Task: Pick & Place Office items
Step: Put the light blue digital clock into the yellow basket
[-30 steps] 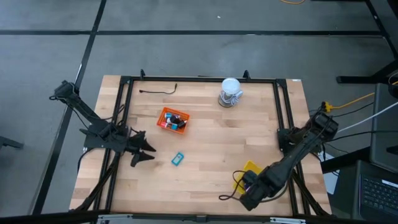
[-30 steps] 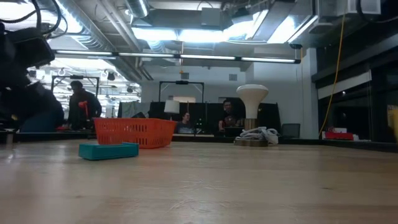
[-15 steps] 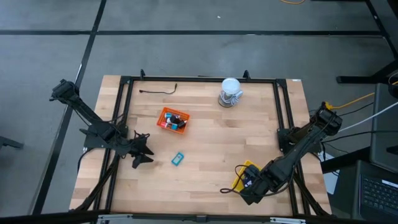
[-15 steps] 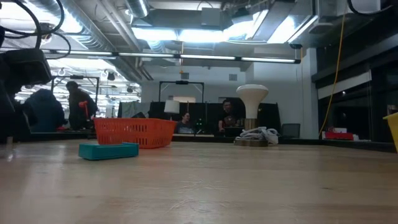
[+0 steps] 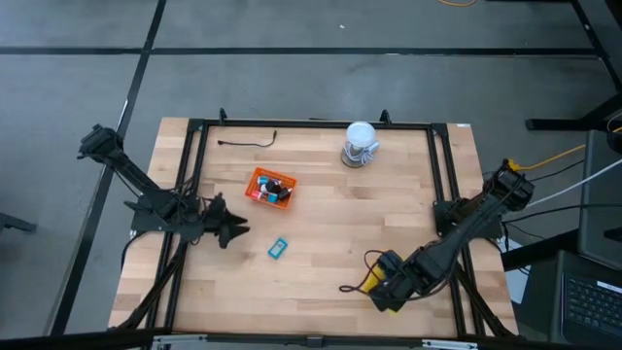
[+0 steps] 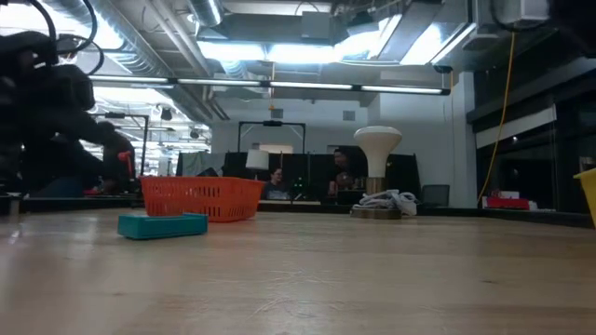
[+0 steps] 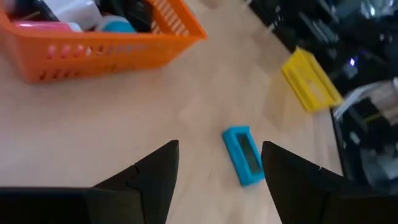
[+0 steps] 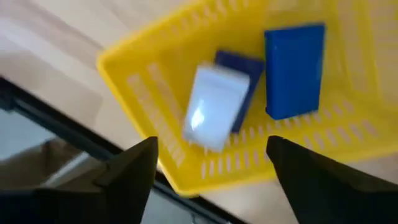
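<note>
A light blue piece (image 5: 278, 249) (image 7: 244, 155) lies flat on the table. My left gripper (image 5: 233, 230) (image 7: 219, 146) stands open just left of it and points at it without touching. The orange tray (image 5: 270, 187) (image 7: 93, 43) holds pink, white, light blue and black pieces. My right gripper (image 8: 212, 143) hangs open above the yellow tray (image 8: 155, 81) (image 5: 372, 280) at the near right. In that tray lie a white block (image 8: 214, 106), a navy block (image 8: 245, 74) under it, and a blue block (image 8: 293, 68).
A white-topped lamp (image 5: 360, 144) stands at the far edge, right of the middle. A thin dark cord (image 5: 248, 142) lies at the far left. A black frame (image 5: 194, 175) runs along the table's sides. Bare wood lies between the two trays.
My left gripper has swung a little toward the far edge. My right arm has shifted a little toward the far edge and the left, over the yellow tray.
</note>
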`<state>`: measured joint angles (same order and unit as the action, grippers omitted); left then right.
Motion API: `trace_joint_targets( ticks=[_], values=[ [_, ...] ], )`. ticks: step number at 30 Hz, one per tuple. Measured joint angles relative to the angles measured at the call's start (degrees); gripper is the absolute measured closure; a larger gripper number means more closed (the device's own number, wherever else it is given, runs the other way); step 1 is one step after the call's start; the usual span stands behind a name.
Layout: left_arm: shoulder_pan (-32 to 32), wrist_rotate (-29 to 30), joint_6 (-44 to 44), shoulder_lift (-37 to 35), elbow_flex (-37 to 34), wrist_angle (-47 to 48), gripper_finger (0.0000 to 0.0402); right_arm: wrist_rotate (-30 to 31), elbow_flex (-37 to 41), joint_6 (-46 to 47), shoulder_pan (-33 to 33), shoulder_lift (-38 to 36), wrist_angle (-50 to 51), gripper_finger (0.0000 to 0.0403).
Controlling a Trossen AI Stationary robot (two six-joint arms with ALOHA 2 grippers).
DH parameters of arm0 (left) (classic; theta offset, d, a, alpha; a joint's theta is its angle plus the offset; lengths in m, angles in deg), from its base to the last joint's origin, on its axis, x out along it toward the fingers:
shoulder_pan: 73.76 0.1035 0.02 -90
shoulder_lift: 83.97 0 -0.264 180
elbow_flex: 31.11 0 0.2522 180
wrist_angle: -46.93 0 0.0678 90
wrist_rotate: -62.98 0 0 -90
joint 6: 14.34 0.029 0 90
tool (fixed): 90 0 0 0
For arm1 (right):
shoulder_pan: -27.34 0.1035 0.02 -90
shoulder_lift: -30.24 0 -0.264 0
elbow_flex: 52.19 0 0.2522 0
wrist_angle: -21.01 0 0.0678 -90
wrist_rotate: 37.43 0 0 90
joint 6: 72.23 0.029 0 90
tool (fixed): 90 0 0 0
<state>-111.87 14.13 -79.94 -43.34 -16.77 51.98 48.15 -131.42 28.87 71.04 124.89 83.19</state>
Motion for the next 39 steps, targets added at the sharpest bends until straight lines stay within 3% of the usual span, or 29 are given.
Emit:
trace_joint_targets(
  ticks=[6,10,13,18,23,33,39],
  values=[
    [5.0,0.1,-4.6,0.0,0.0,-3.0,0.0178,10.5,-0.1,-1.0,-4.1,-4.1,0.1,0.0132],
    [11.3,-8.7,-2.4,0.4,1.9,-3.9,0.0178,20.3,-0.1,-2.4,-8.0,-9.2,1.4,0.0135],
    [15.4,-17.3,3.0,2.4,7.7,-0.1,0.0178,25.5,-0.2,-5.4,-11.2,-13.3,2.6,0.0135],
    [19.4,-21.3,13.1,12.2,23.5,20.8,0.0178,32.3,-0.2,-11.4,-16.0,-18.9,3.0,0.0134],
    [21.5,-22.8,14.4,25.5,37.7,36.7,0.0178,36.0,-0.2,-17.0,-19.6,-22.7,3.1,0.0134],
    [19.6,-24.7,7.8,48.4,53.5,39.1,0.0178,44.1,-0.2,-29.2,-24.9,-29.4,3.0,0.0134],
    [16.9,-28.2,0.2,56.3,59.6,44.1,0.0177,42.9,-0.2,-40.0,-27.7,-33.2,3.0,0.0134]
  ],
)
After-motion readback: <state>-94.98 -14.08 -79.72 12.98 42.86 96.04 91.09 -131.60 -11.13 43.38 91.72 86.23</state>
